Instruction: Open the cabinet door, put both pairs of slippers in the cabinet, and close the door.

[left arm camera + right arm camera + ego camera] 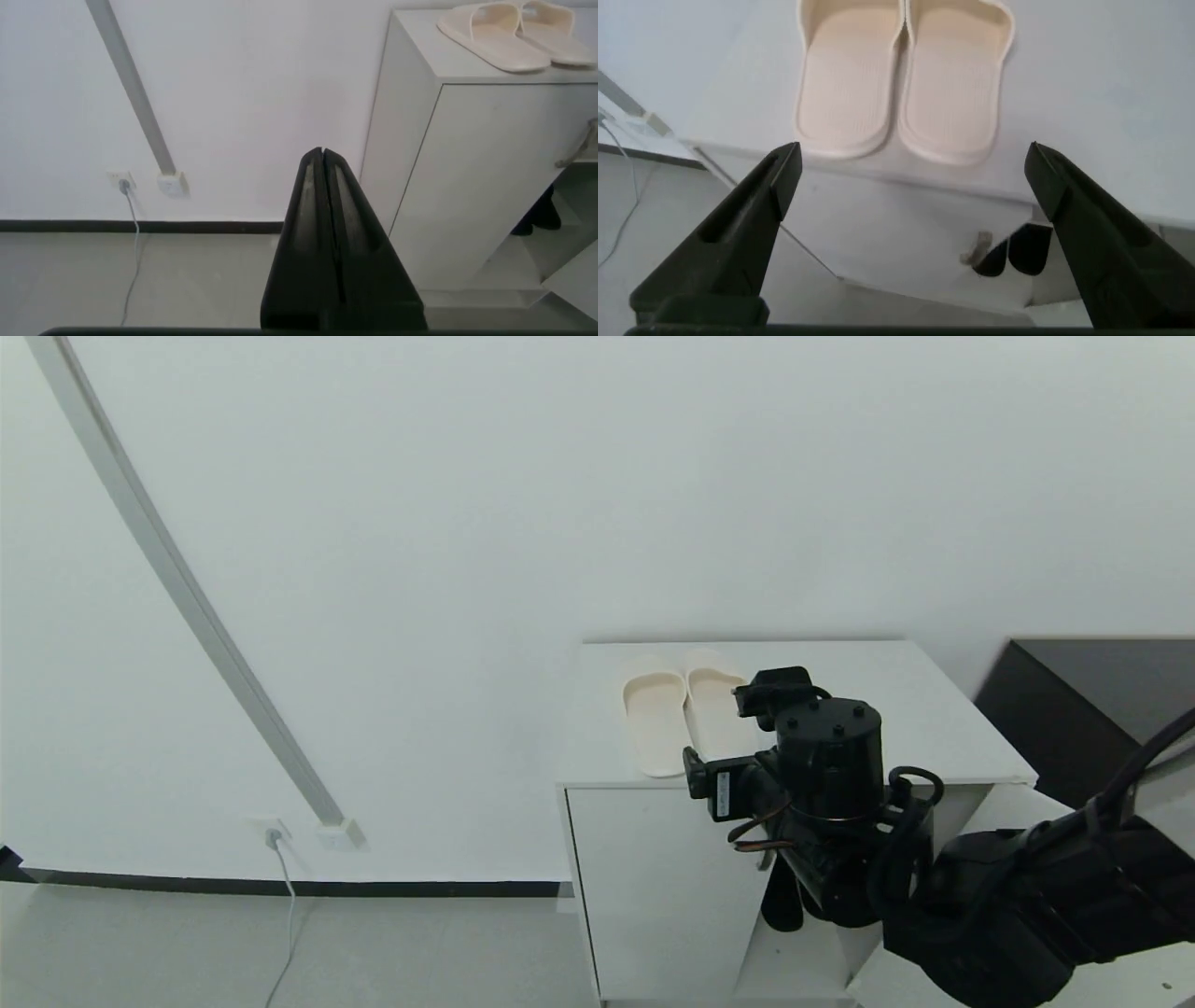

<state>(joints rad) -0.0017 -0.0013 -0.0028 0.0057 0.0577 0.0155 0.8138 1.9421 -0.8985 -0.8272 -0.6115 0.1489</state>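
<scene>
A cream pair of slippers [674, 714] [901, 79] [514, 33] lies side by side on top of the white cabinet [887, 709], near its front left corner. My right gripper [912, 157] hangs open just in front of and above their near ends, a finger on either side, touching nothing. The right arm [826, 756] stands before the cabinet's front. The cabinet's left door [653, 887] is shut and the right door [1013, 817] stands open. A dark pair of slippers [1018, 254] [782, 901] sits inside on a shelf. My left gripper [322, 161] is shut and empty, off to the cabinet's left.
A wall socket with a grey cable [273, 835] and a slanting conduit [187, 597] are on the wall to the left. A dark piece of furniture [1092, 700] stands right of the cabinet. Bare floor [140, 943] lies to the left.
</scene>
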